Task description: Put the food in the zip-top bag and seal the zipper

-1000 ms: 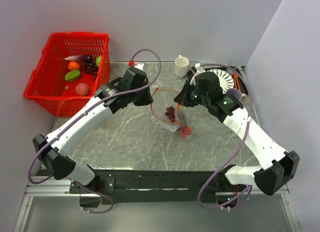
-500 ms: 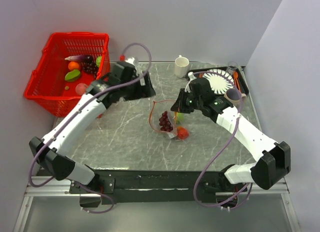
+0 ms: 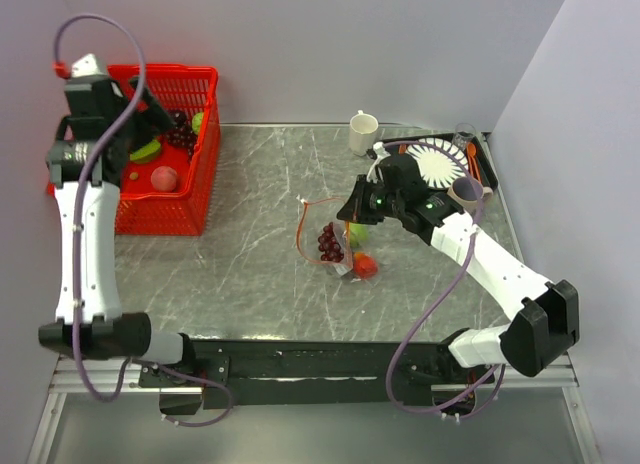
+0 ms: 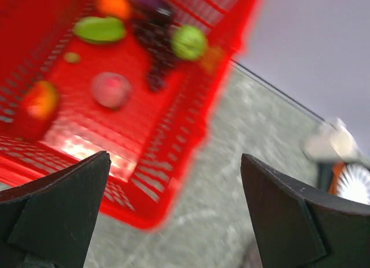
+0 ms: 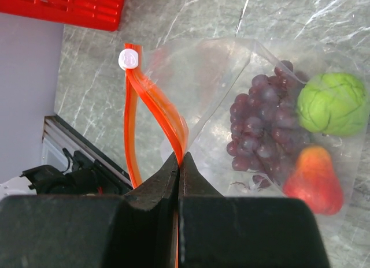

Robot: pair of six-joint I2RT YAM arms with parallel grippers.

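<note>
Red-orange zipper (image 5: 163,109) gapes in a loop, unsealed, on the clear zip-top bag (image 5: 214,71). The bag lies mid-table (image 3: 230,274) with 3 items inside: purple grapes (image 5: 260,126), green fruit (image 5: 334,103), red-orange fruit (image 5: 312,184). Right gripper (image 5: 179,164): jaws pinched closed on the zipper strip at the bag's mouth. Left gripper (image 4: 174,158): jaws spread wide, holding nothing, hovering above the red basket (image 4: 191,129) at the far-left corner, well apart from the bag.

**Where things sit around the zip-top bag**

The zip-top bag (image 3: 338,246) lies mid-table (image 3: 240,274) with grapes (image 3: 328,242) and two other fruits inside. Its zipper (image 5: 151,100) loops off its back-left. The right gripper (image 5: 179,162) sits on that strip. A mug (image 3: 363,132) stands behind the bag. A basket (image 3: 190,199) sits far to its left, under the left gripper (image 4: 174,164).
</note>
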